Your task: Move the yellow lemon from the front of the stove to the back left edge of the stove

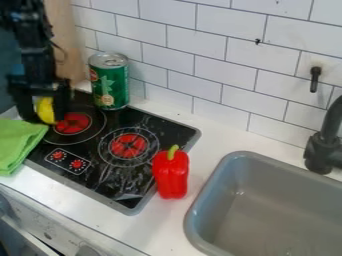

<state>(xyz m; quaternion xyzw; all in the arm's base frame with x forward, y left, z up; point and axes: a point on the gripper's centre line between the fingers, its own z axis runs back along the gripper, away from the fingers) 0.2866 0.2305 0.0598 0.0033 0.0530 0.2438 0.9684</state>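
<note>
Yellow object (46,110): being gripped between jaws of black gripper (44,120), over left part of black stovetop (100,182), beside left red burner (72,123). Green cloth (17,142): lying near jaws, overlapping stovetop edge. Green can (110,82): standing upright near tiled wall (167,37). Red pepper (172,175): standing stem-up at stovetop's right edge. Grey sink (200,202): sitting farther right, beside black faucet (325,150).
</note>
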